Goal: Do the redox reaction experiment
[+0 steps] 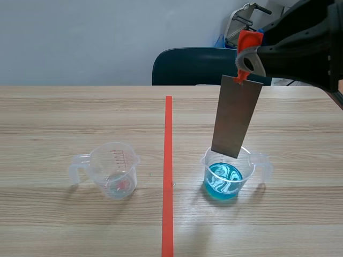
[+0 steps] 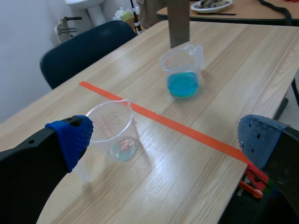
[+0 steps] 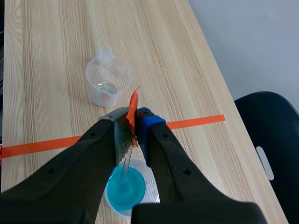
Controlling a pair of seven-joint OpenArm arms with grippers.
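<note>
My right gripper [image 1: 247, 51] is raised above the table's right half and shut on the orange-taped top of a grey metal strip [image 1: 236, 118]. The strip hangs upright, its lower end at the mouth of a clear beaker of blue liquid [image 1: 225, 176], above the liquid. From the right wrist, the strip [image 3: 126, 163] drops from between the fingers toward the blue beaker [image 3: 125, 191]. A second clear beaker [image 1: 113, 170], holding a little pale liquid with a reddish tint, stands left of the tape line. My left gripper [image 2: 166, 135] is open, with that beaker [image 2: 116, 133] ahead of its left finger.
An orange-red tape line [image 1: 168, 176] splits the wooden table [image 1: 64, 118] down the middle. A dark blue chair [image 1: 187, 67] stands behind the far edge. Another table with a plate [image 2: 212, 4] shows in the left wrist view.
</note>
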